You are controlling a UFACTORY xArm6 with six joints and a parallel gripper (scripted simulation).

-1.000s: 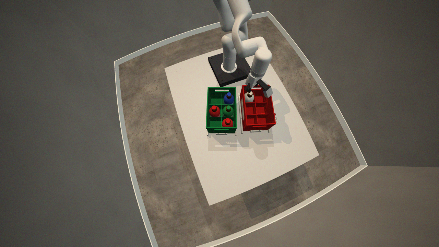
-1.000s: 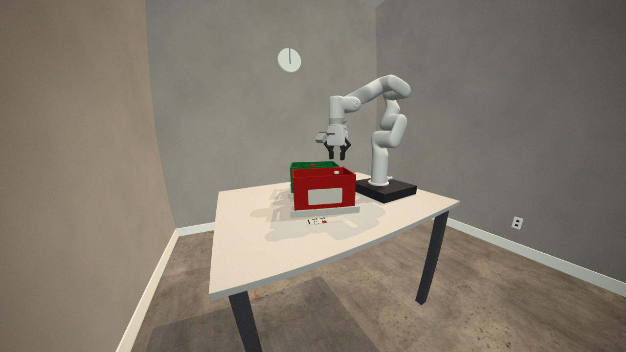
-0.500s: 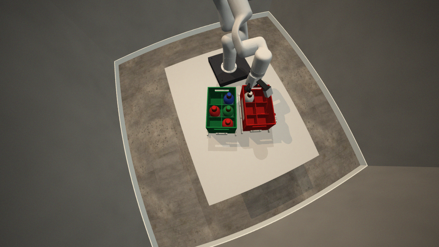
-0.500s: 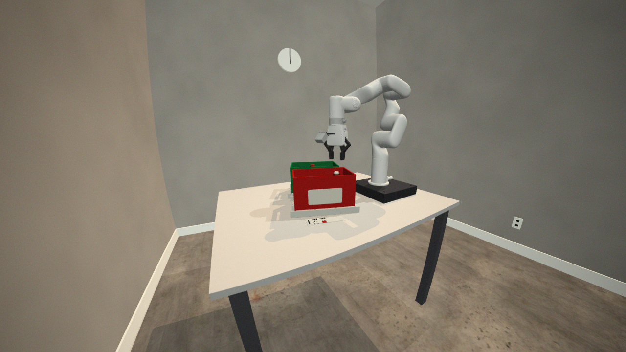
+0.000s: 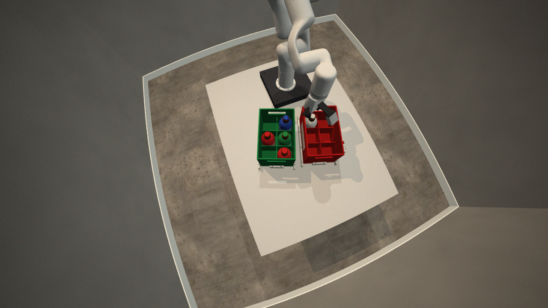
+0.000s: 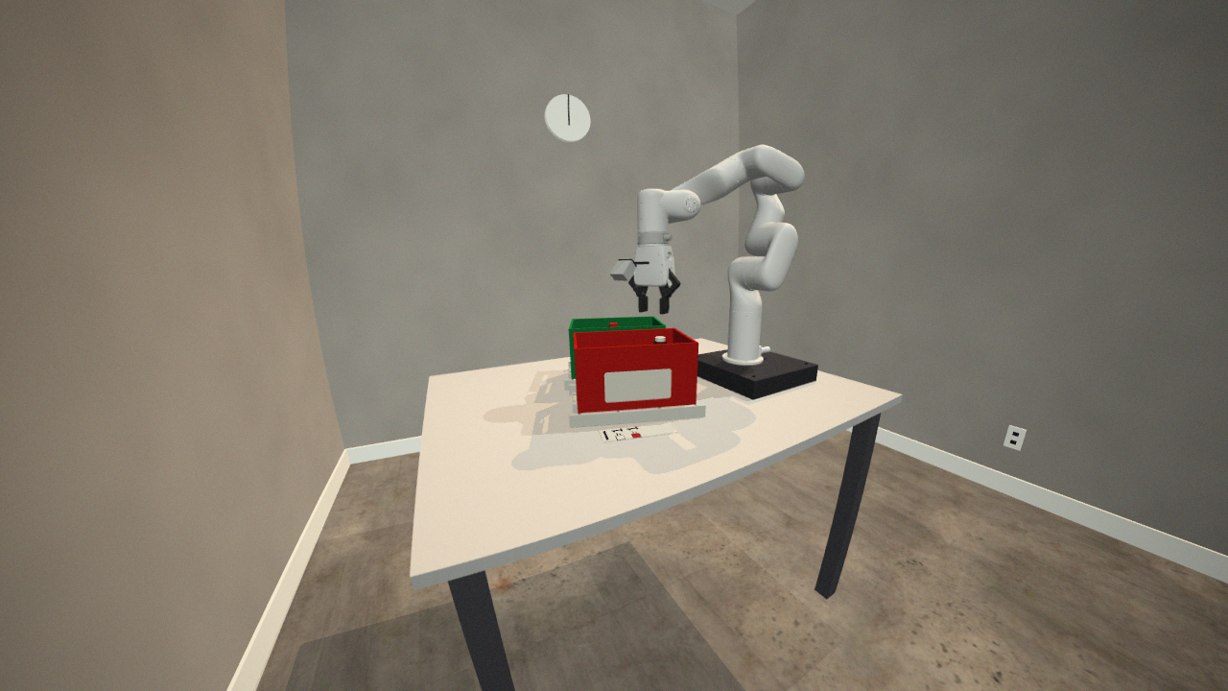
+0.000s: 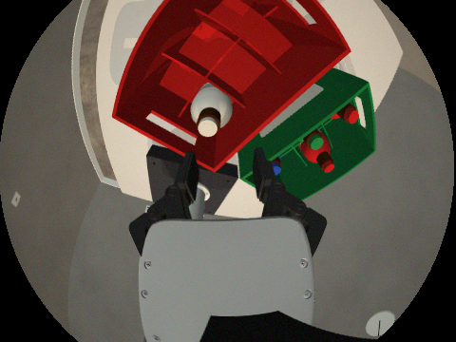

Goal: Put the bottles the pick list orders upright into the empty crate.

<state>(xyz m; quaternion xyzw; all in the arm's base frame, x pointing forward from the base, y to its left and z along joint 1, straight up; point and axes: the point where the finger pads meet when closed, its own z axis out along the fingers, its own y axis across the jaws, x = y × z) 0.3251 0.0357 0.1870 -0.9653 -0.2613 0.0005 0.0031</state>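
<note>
The red crate (image 5: 321, 135) holds one white bottle (image 5: 311, 120) upright in its corner cell nearest the arm's base; its cap shows above the rim (image 6: 660, 339) and in the wrist view (image 7: 209, 110). The green crate (image 5: 276, 137) holds a blue bottle (image 5: 285, 122), a green bottle (image 5: 284, 136) and two red bottles (image 5: 266, 137) (image 5: 284, 152). My gripper (image 6: 652, 304) is open and empty, well above the red crate near the white bottle. The pick list (image 6: 623, 435) lies on the table beside the red crate; its lines are too small to read.
The arm's black base plate (image 5: 285, 87) stands behind the two crates. Both crates rest on pale racks. The table edge (image 6: 652, 515) lies beyond the pick list.
</note>
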